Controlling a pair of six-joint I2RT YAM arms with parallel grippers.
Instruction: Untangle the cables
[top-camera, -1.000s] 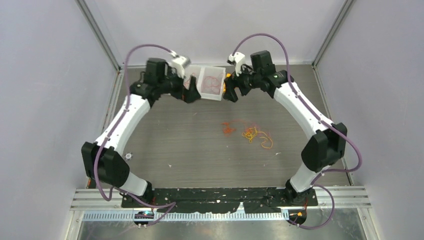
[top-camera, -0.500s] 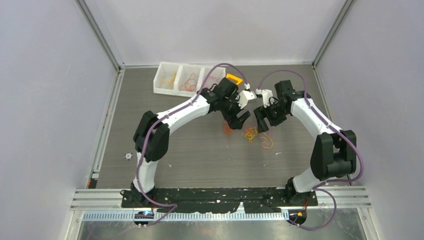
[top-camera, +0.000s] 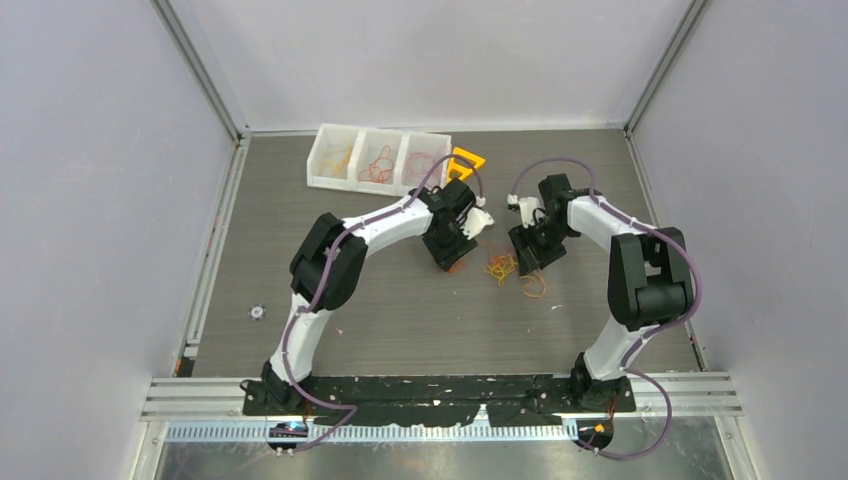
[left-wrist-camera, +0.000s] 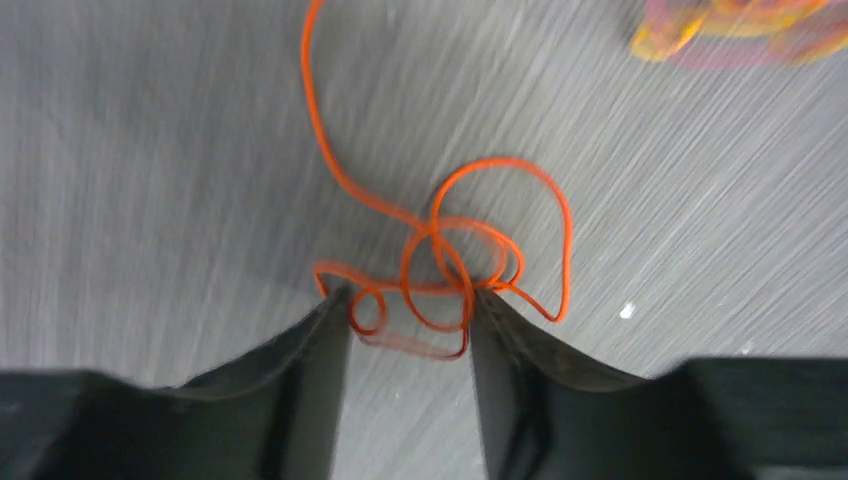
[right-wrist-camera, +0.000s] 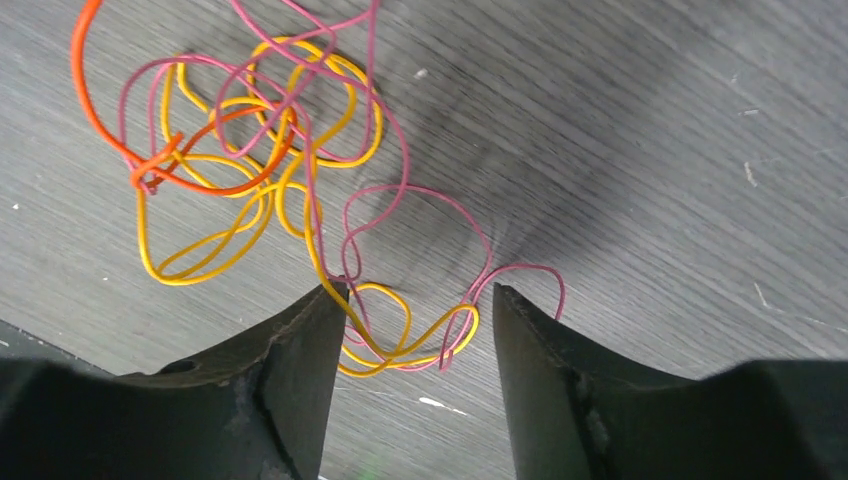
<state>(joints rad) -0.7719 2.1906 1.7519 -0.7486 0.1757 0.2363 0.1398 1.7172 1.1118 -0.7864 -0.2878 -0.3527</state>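
From above, the left claw (top-camera: 447, 256) and right claw (top-camera: 526, 262) are pointing down at the table (top-camera: 380, 300), with the cables (top-camera: 503, 268) lying between them. At the left wrist, the left claw (left-wrist-camera: 410, 310) is closing, an orange strand (left-wrist-camera: 436, 232) looping between its fingertips. At the right wrist, the right claw (right-wrist-camera: 415, 300) is gaping, yellow and pink loops (right-wrist-camera: 400, 345) lying between its tips and the rest of the clump just ahead.
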